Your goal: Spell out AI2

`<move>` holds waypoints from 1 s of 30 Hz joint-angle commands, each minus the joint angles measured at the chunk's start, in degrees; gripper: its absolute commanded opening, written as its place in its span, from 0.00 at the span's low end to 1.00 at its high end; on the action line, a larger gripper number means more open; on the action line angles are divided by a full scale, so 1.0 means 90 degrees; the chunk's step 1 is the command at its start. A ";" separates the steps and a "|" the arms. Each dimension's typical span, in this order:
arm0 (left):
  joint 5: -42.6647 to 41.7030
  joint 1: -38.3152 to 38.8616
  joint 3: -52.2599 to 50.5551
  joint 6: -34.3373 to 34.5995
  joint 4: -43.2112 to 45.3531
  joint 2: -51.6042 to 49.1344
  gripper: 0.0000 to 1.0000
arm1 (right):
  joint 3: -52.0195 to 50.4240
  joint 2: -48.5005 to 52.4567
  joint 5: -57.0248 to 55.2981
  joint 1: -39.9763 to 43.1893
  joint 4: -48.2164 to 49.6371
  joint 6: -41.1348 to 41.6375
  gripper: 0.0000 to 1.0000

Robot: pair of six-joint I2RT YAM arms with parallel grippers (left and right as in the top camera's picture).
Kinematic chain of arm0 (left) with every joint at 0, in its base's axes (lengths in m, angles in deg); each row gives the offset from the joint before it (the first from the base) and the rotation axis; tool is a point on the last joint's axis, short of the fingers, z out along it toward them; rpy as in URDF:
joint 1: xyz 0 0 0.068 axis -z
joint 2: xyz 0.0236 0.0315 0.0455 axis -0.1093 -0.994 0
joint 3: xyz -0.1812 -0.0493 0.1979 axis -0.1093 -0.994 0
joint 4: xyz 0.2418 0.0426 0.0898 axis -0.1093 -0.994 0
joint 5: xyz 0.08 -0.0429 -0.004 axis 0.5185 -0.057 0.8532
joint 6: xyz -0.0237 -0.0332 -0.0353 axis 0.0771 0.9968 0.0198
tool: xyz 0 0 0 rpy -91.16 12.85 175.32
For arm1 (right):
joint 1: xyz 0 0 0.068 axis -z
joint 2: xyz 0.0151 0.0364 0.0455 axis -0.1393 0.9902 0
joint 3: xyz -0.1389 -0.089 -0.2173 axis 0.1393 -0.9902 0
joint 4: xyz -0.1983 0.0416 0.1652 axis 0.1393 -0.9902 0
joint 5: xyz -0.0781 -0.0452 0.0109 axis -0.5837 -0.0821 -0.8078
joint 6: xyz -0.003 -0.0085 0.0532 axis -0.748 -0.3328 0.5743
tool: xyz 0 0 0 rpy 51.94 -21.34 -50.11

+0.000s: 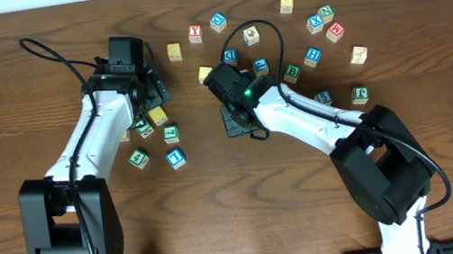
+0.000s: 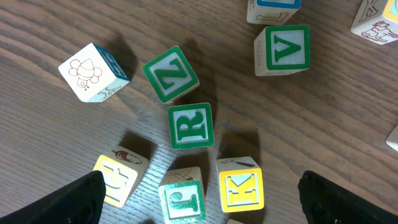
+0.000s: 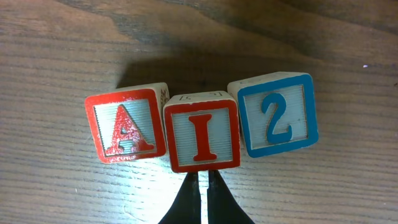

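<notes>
**Right wrist view.** Three lettered blocks stand in a row on the wooden table [image 3: 56, 186], reading A, I, 2 from the left of the frame to the right. The red A block [image 3: 126, 132] and the red I block [image 3: 202, 132] touch side by side at the centre. The blue 2 block [image 3: 278, 115] sits against the right side of the I, slightly higher in the frame and turned a little. The right gripper [image 3: 203, 190] shows at the bottom centre. Its two dark fingers are pressed almost together, with only a thin slit between them, and they grasp nothing. The tips lie just under the lower edge of the I block (contact cannot be judged).

**Left wrist view.** The left gripper [image 2: 199, 196] is spread wide and holds nothing, with one finger [image 2: 74, 199] in the lower left corner and the other in the lower right. Loose blocks lie between and above the fingers:
- a green Z block [image 2: 170, 73]
- a green R block [image 2: 191, 126] just below it
- a green V block [image 2: 283, 50] at the upper right
- a yellow K block [image 2: 240, 186] near the bottom edge

**Overhead view.** More scattered blocks [image 1: 316, 22] lie across the upper half of the frame. The A, I, 2 row cannot be made out here.
</notes>
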 commanded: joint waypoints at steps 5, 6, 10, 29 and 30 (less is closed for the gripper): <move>0.0083 -0.0010 0.0005 -0.0044 -0.0017 0.0005 0.98 | -0.0041 -0.0126 -0.0155 -0.0032 0.0083 0.0005 0.01; 0.0083 -0.0010 0.0005 -0.0044 -0.0017 0.0005 0.98 | -0.0041 -0.0126 -0.0158 -0.0032 0.0092 0.0005 0.01; 0.0083 -0.0010 0.0005 -0.0044 -0.0017 0.0005 0.98 | -0.0041 -0.0126 -0.0223 -0.0032 0.0136 0.0005 0.01; 0.0083 -0.0010 0.0005 -0.0044 -0.0017 0.0005 0.98 | 0.0039 -0.0437 -0.0131 -0.0024 0.0253 -0.0389 0.01; 0.0083 -0.0010 0.0005 -0.0044 -0.0017 0.0005 0.98 | 0.0039 -0.0534 -0.0131 -0.0015 0.0248 -0.0406 0.01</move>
